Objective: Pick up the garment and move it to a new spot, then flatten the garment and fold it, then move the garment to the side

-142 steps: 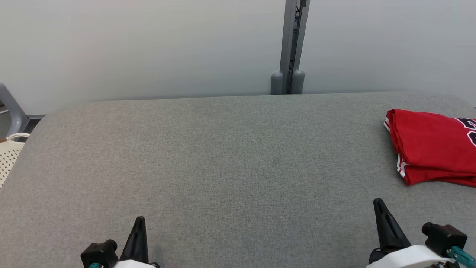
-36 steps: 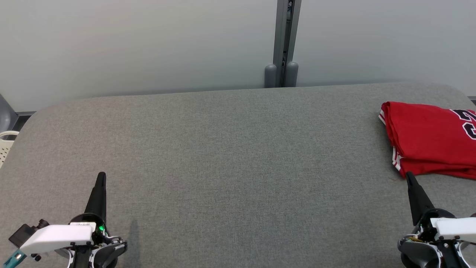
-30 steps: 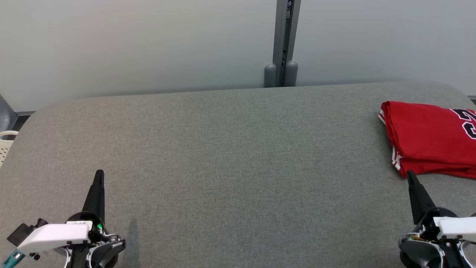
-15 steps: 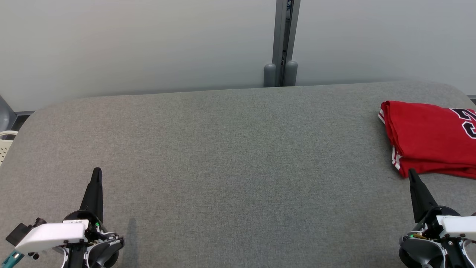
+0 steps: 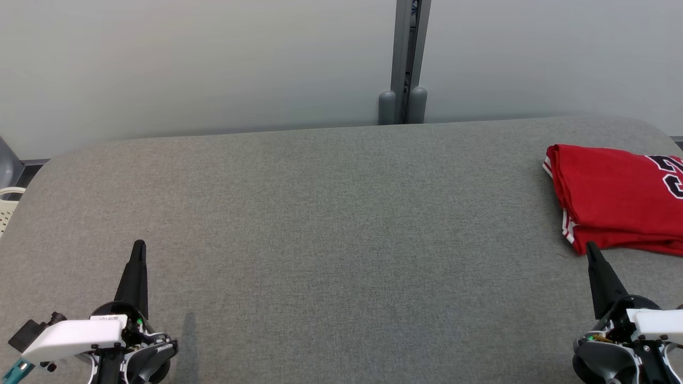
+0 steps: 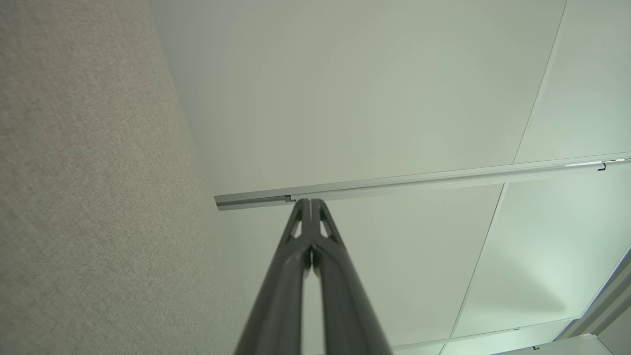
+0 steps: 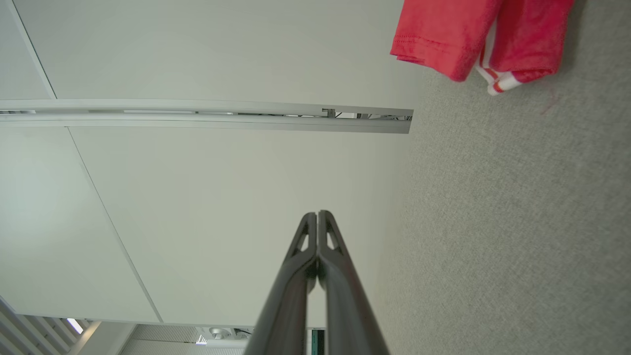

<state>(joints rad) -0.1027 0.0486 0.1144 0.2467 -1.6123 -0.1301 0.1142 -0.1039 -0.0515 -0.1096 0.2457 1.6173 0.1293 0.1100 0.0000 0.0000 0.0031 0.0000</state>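
Observation:
A folded red garment (image 5: 619, 202) with white-striped trim and dark lettering lies at the right edge of the grey table (image 5: 331, 213); its corner appears in the right wrist view as the garment (image 7: 473, 34). My right gripper (image 5: 591, 248) is shut and empty, its tip just short of the garment's near edge. In its own view the right gripper (image 7: 317, 214) points at the pale wall. My left gripper (image 5: 139, 245) is shut and empty over the table's near left; the left gripper (image 6: 309, 201) shows both fingers pressed together.
A pale partition wall with a grey post (image 5: 404, 61) stands behind the table. A cream perforated basket (image 5: 6, 208) peeks in at the far left edge, beside the table's rounded corner. Wide grey surface lies between the two grippers.
Over the last second nothing has shifted noticeably; both grippers stay shut. Since the earliest frame both arms have swung outward and the camera has moved a little.

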